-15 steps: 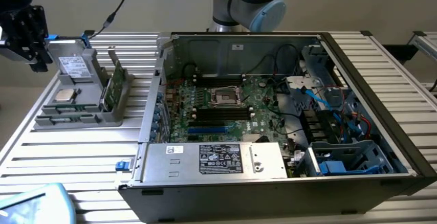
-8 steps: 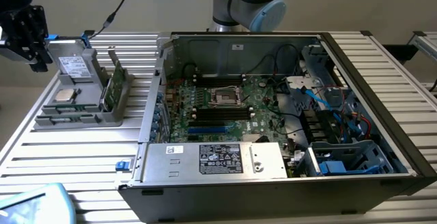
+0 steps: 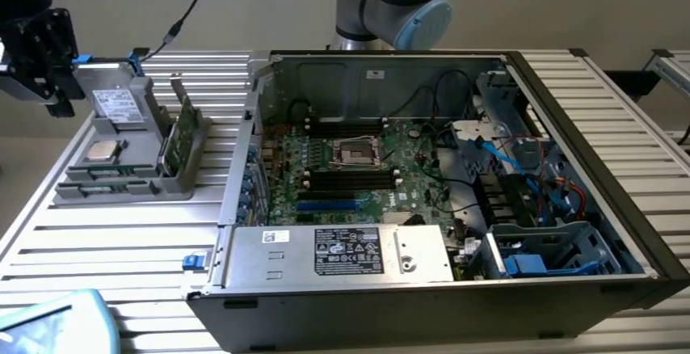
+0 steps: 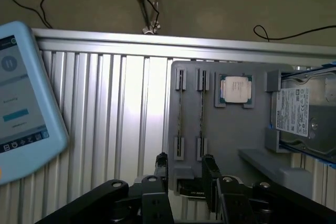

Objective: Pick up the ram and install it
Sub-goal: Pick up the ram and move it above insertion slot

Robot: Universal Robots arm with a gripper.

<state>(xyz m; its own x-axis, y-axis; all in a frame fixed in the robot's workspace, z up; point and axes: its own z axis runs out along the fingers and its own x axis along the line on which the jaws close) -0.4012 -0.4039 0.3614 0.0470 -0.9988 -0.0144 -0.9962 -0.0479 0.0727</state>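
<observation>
Above the grey tray, the gripper hangs with jaws apart, empty, near the ram; drive label unreadable

Slatted aluminium table, grey tray, open computer case

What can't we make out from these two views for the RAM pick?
- Thin green RAM sticks: the wrist view sees them edge-on in the grey plastic tray, so their chip and sticker faces are hidden.
- Black motherboard slots: in the exterior view, too small to judge the latches.
- Black pincer: open, but its base is cut off by the wrist view's edge.
- Silver hard drive: cut off by the wrist view's edge.
</observation>
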